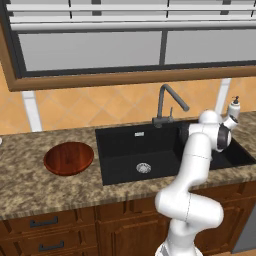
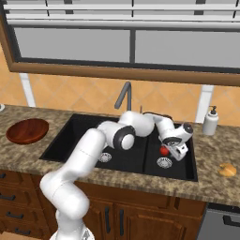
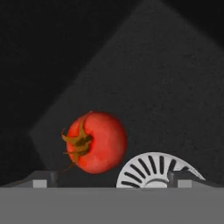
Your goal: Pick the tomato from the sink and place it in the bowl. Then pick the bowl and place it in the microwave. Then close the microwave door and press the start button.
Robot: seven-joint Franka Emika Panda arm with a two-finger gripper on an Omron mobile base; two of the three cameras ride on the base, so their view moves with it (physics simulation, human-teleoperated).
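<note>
The red tomato (image 3: pixel 97 142) lies on the floor of the black sink (image 1: pixel 120 150), beside a round steel drain (image 3: pixel 155 170). In the right base view the tomato (image 2: pixel 164 151) rests in the sink's right part (image 2: pixel 140 154). My gripper (image 2: pixel 177 153) is lowered into the basin just right of it, open. In the hand view the gripper (image 3: pixel 113 180) has its fingertips (image 3: pixel 43 179) spread wide, with the tomato just ahead between them and untouched. The wooden bowl (image 1: pixel 68 158) stands empty on the counter left of the sink. The microwave and its door are out of view.
A dark curved faucet (image 1: pixel 167 102) rises behind the sink. A white soap dispenser (image 2: pixel 211 121) stands on the counter at the back right. A small orange item (image 2: pixel 227 169) lies on the granite counter (image 1: pixel 30 190) right of the sink. A second drain (image 2: pixel 105 157) sits further left.
</note>
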